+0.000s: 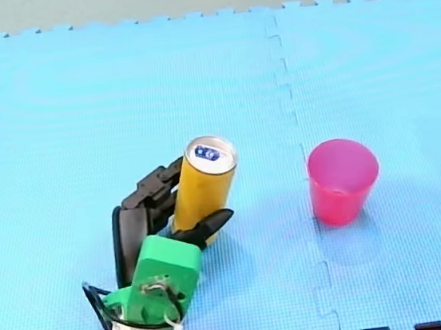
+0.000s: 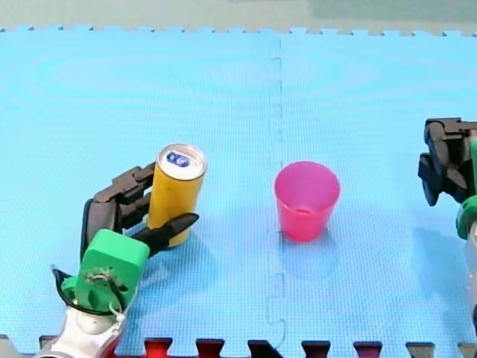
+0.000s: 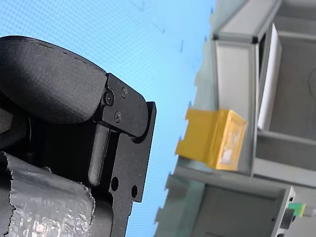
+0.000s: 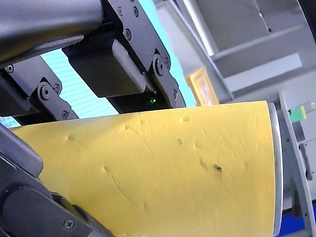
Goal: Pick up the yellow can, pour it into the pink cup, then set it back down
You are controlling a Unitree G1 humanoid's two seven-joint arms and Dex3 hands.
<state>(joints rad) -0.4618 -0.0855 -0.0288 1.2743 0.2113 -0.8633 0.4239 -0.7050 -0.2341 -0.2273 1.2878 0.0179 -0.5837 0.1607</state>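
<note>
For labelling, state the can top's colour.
Can top: silver with a blue patch; best in first head view.

Place: you're looking at a robot test bench, most likely in a lab.
Surface: a blue foam mat [image 1: 115,89] of interlocking tiles, its toothed seam [image 1: 283,85] running from 12 toward 6 o'clock.
Surroundings: grey metal frame rails [image 3: 234,64] stand past the mat's edge, with a yellow block [image 3: 212,138] against them.

Blue foam mat [image 1: 115,89] of interlocking tiles; on it stand a yellow can [image 1: 203,187] and a pink cup [image 1: 342,181]
</note>
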